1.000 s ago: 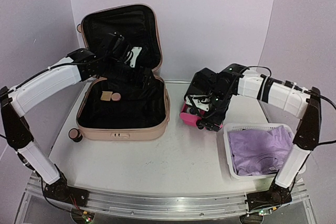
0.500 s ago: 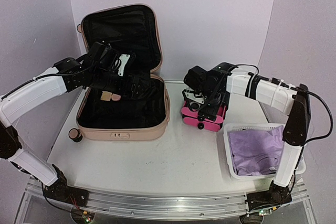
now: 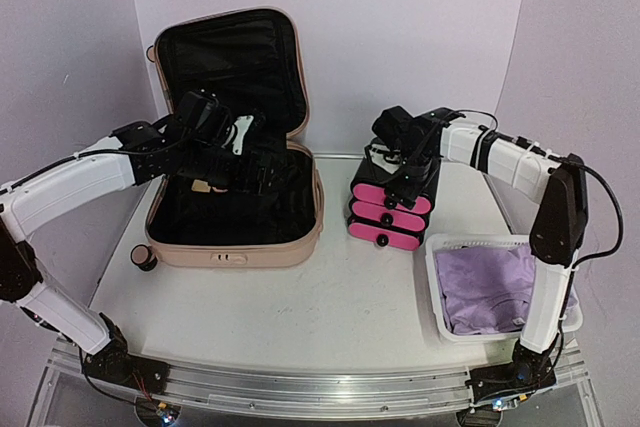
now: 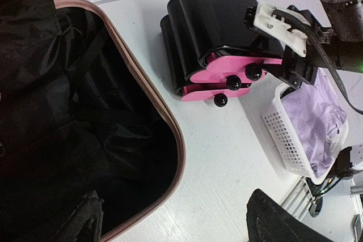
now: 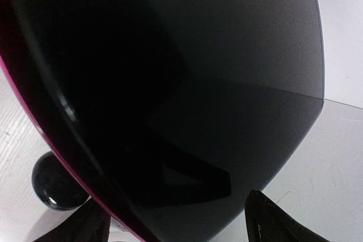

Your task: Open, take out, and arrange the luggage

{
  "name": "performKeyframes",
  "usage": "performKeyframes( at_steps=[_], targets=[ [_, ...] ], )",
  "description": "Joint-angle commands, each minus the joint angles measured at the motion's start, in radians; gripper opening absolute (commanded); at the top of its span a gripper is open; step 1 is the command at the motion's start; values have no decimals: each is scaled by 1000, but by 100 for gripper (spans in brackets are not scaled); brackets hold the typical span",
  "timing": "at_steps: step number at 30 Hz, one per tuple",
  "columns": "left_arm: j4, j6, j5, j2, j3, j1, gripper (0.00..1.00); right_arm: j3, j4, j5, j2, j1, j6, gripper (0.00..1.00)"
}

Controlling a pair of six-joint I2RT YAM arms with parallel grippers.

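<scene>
The luggage [image 3: 235,247], pale pink with black lining, lies open on the left with its lid standing against the back wall. My left gripper [image 3: 258,167] hovers open over its right half. In the left wrist view the left gripper [image 4: 181,225] spans the luggage rim [image 4: 170,134] and bare table, with nothing between its fingers. A black-and-pink drawer box [image 3: 385,217] stands upright right of the luggage. My right gripper [image 3: 405,175] sits on its top, its fingers wide on either side. The box's black shell [image 5: 170,83] fills most of the right wrist view.
A white perforated basket [image 3: 432,272] holding purple cloth [image 3: 495,287] stands at the near right, also in the left wrist view [image 4: 283,128]. A small tan item [image 3: 204,187] lies inside the luggage. A small dark round object [image 3: 143,257] sits by its front left corner.
The right gripper has tipped the drawer box from a tilt to upright and moved it back. The left gripper has shifted slightly over the luggage and stays open.
</scene>
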Motion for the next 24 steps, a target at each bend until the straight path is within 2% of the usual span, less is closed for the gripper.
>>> performKeyframes(
  at_steps=[1, 4, 6, 12, 13, 15, 18, 24],
  targets=[
    [115, -68, 89, 29, -27, -15, 85, 53, 51, -60, 28, -39, 8, 78],
    [149, -64, 94, 69, -27, -56, 76, 49, 54, -98, 32, -57, 6, 69],
    [191, -55, 87, 111, -26, -90, 73, 42, 54, -121, 30, -63, 5, 65],
    [485, 2, 25, 246, -68, -186, 69, -9, 55, -216, 2, -68, 25, 60],
    [522, 20, 39, 290, -50, -189, 65, -16, 55, -221, 2, -68, 30, 59],
    [573, 62, 38, 377, 12, -200, 65, -26, 55, -233, 0, -70, 37, 58],
    [644, 128, -48, 505, 103, -233, 65, -49, 55, -279, -9, -81, 50, 58],
    [759, 92, -159, 731, 235, -241, 64, -73, 54, -363, -32, -103, 78, 56]
  ],
)
